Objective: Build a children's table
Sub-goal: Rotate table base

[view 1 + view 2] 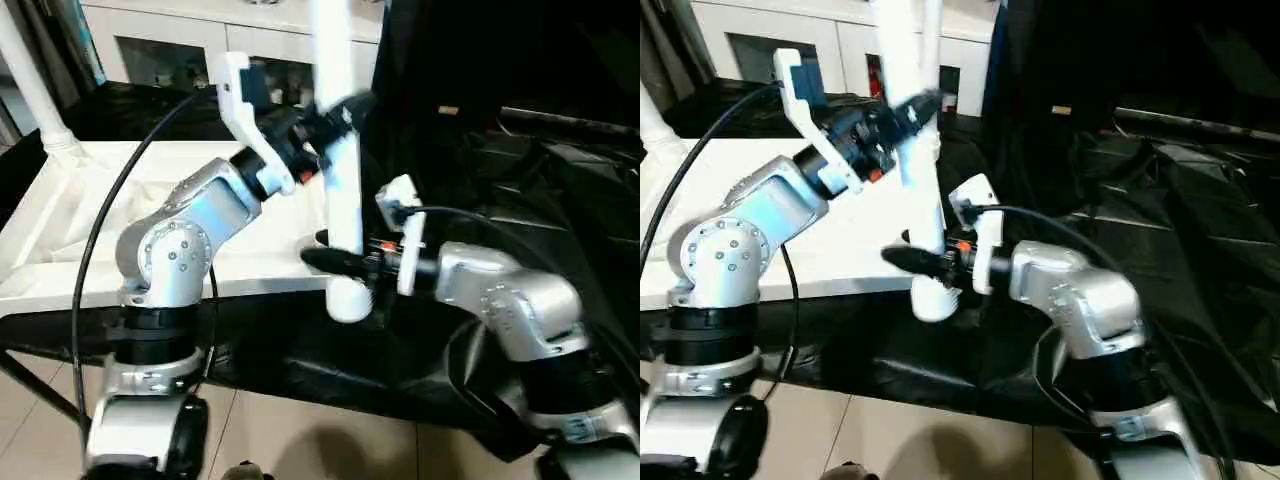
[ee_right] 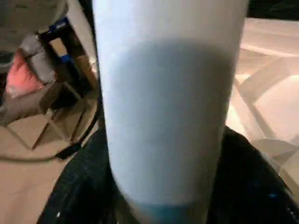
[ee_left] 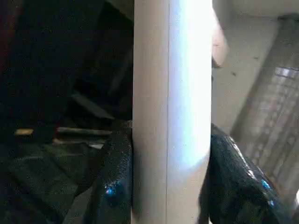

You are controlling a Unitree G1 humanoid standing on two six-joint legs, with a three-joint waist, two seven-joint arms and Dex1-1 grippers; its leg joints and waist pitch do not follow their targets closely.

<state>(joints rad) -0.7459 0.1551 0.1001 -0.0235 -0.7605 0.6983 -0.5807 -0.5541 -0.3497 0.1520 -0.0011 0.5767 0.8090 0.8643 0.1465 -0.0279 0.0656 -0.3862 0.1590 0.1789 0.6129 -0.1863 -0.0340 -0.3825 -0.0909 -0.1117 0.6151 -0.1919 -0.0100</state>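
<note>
We see a white leg (image 1: 342,190) clamped between black fingers (image 3: 117,182), above a white tabletop (image 1: 60,215); silver forearms (image 1: 205,215) and glossy black sheeting (image 1: 540,170) frame them.

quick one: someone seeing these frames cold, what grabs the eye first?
First the white tube leg, held nearly upright at the centre of the head view: the left gripper is clamped on its upper part, the right gripper just above its lower end. Its black fingers flank the tube in the left wrist view. Behind lies the white tabletop, with another leg standing at its far left corner.
</note>
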